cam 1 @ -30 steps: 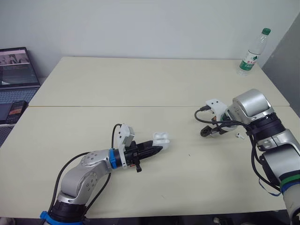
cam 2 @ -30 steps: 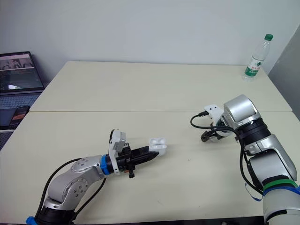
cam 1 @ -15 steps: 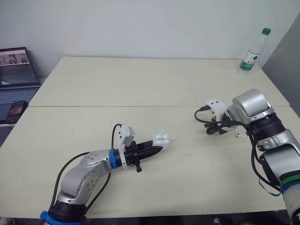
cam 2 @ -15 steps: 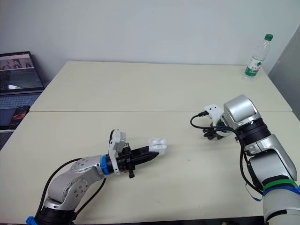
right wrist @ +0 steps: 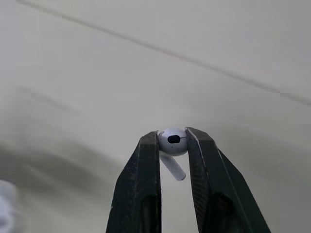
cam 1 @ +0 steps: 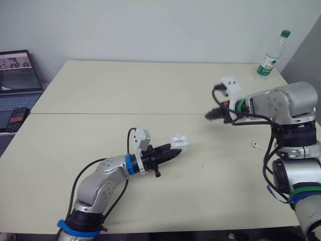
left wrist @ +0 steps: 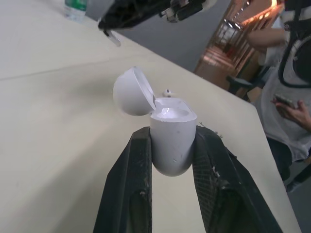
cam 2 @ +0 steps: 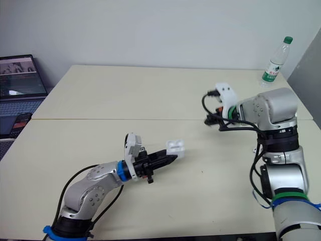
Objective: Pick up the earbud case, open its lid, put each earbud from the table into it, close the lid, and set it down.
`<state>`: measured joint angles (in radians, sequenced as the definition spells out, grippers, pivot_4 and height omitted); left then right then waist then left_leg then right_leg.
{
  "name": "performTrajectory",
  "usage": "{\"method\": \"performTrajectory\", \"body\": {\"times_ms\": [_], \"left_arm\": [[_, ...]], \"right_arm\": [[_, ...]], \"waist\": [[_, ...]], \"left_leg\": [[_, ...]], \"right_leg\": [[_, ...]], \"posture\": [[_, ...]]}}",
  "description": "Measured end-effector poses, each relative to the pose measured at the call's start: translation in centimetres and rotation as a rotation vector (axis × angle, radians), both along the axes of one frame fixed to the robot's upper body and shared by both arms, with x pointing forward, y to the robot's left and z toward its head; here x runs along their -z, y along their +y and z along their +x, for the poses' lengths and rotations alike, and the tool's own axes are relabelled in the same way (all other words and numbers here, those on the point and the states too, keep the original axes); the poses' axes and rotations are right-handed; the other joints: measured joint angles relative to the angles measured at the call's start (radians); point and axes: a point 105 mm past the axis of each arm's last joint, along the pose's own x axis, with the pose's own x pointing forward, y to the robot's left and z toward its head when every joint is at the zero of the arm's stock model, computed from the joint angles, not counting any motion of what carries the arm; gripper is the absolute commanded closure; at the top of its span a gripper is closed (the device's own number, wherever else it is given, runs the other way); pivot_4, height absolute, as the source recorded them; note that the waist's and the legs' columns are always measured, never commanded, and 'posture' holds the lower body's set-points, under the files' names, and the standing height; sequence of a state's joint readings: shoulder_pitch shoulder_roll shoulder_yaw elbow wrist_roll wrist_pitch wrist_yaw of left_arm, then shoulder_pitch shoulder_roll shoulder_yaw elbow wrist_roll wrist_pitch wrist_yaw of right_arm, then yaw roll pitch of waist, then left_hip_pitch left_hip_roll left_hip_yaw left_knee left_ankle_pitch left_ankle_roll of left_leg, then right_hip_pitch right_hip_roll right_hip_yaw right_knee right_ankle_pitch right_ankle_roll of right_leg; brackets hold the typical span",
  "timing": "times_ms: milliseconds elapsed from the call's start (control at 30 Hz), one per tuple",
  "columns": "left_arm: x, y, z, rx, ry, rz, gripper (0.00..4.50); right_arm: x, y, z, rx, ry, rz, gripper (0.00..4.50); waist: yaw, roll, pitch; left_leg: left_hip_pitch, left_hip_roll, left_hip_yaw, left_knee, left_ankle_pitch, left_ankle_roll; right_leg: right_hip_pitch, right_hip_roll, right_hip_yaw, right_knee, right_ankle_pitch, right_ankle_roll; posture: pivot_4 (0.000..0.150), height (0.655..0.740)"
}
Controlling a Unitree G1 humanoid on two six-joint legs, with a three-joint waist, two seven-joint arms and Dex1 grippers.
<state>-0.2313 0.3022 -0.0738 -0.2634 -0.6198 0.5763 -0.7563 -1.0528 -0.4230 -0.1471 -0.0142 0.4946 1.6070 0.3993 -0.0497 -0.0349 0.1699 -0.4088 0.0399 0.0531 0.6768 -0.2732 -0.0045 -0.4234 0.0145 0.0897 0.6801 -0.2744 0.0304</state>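
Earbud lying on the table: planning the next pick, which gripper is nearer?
Right. The right gripper, gripping another earbud, hovers near the table earbud; the left gripper, holding the case, is farther left.

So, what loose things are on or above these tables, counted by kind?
earbuds: 2, one pinched in the right gripper, one lying on the table
earbud case: 1, lid open, held in the left gripper
water bottle: 1
Total: 4
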Motion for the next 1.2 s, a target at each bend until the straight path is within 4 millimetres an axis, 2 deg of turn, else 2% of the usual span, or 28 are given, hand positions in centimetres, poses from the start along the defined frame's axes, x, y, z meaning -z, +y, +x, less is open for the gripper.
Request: {"method": "performTrajectory", "body": {"times_ms": [100, 167, 267, 367, 500, 567, 733, 933, 1067, 1200], "left_arm": [[-0.9, -0.9, 1.3, -0.067, 0.003, -0.061, 3.74], [-1.6, -1.2, 2.5, -0.128, -0.005, -0.101, 3.74], [-2.4, -1.6, 3.4, -0.180, -0.030, -0.129, 3.74], [-2.6, -1.6, 4.2, -0.221, -0.042, -0.134, 3.74], [-2.9, -1.3, 4.8, -0.254, -0.065, -0.139, 3.74], [-2.8, -1.2, 5.0, -0.261, -0.066, -0.131, 3.74], [-3.0, -0.9, 4.8, -0.235, -0.098, -0.116, 3.74], [-3.0, -0.7, 4.6, -0.198, -0.116, -0.096, 3.74], [-3.0, -0.6, 4.4, -0.178, -0.125, -0.087, 3.74], [-3.1, -0.6, 4.4, -0.173, -0.130, -0.086, 3.74]], "right_arm": [[-2.0, 1.3, -0.4, 0.010, -0.100, 0.132, 4.11], [-3.5, 2.4, -0.9, 0.026, -0.165, 0.285, 4.11], [-4.7, 3.3, -1.3, 0.061, -0.244, 0.426, 4.11], [-5.0, 3.8, -1.9, 0.111, -0.307, 0.561, 4.11], [-5.1, 3.1, -2.6, 0.176, -0.419, 0.577, 4.11], [-4.5, 3.6, -3.2, 0.167, -0.461, 0.559, 4.11], [-0.7, 5.7, -4.3, 0.114, -0.447, 0.545, 4.11], [-0.2, 7.9, -5.4, 0.019, -0.493, 0.604, 4.11], [0.2, 8.1, -5.7, -0.021, -0.495, 0.623, 4.11], [1.5, 8.2, -5.6, -0.047, -0.461, 0.591, 4.11]], "waist": [[0.001, 0.000, 0.000], [0.001, 0.000, 0.000], [0.000, 0.001, 0.000], [0.000, 0.001, 0.000], [0.001, 0.001, 0.000], [-0.002, 0.001, -0.001], [-0.005, 0.001, -0.001], [-0.005, 0.001, -0.001], [-0.005, 0.001, -0.001], [-0.004, 0.001, -0.001]], "left_leg": [[-0.001, 0.000, -0.001, 0.000, 0.000, 0.000], [-0.001, 0.000, -0.001, 0.000, 0.000, 0.000], [-0.001, 0.000, -0.002, 0.000, 0.000, 0.000], [-0.002, 0.000, -0.002, 0.000, 0.000, 0.000], [-0.005, -0.002, -0.003, 0.000, 0.000, 0.000], [-0.005, -0.002, -0.003, 0.000, 0.000, 0.000], [-0.005, -0.002, -0.003, 0.000, 0.000, -0.001], [-0.004, -0.002, -0.004, 0.001, 0.001, -0.001], [-0.004, -0.002, -0.004, 0.001, 0.001, -0.001], [-0.004, -0.002, -0.004, 0.001, 0.001, -0.001]], "right_leg": [[0.000, 0.000, 0.000, 0.000, 0.000, 0.000], [-0.001, 0.000, -0.001, 0.001, 0.001, 0.000], [-0.001, 0.000, -0.002, 0.000, 0.001, -0.001], [-0.001, 0.000, -0.002, 0.000, 0.001, -0.001], [-0.003, -0.001, -0.003, 0.000, 0.001, -0.001], [-0.003, -0.001, -0.003, 0.000, 0.001, -0.001], [-0.003, -0.001, -0.003, 0.000, 0.001, -0.001], [-0.003, 0.000, -0.003, 0.001, 0.001, 0.000], [-0.002, 0.000, -0.003, 0.000, 0.001, 0.000], [-0.002, 0.000, -0.003, 0.000, 0.001, 0.000]], "posture": [[0.150, 0.7400], [0.150, 0.7400], [0.150, 0.7400], [0.150, 0.7400], [0.150, 0.7400], [0.150, 0.7400], [0.150, 0.7400], [0.150, 0.7400], [0.150, 0.7400], [0.150, 0.7400]]}}
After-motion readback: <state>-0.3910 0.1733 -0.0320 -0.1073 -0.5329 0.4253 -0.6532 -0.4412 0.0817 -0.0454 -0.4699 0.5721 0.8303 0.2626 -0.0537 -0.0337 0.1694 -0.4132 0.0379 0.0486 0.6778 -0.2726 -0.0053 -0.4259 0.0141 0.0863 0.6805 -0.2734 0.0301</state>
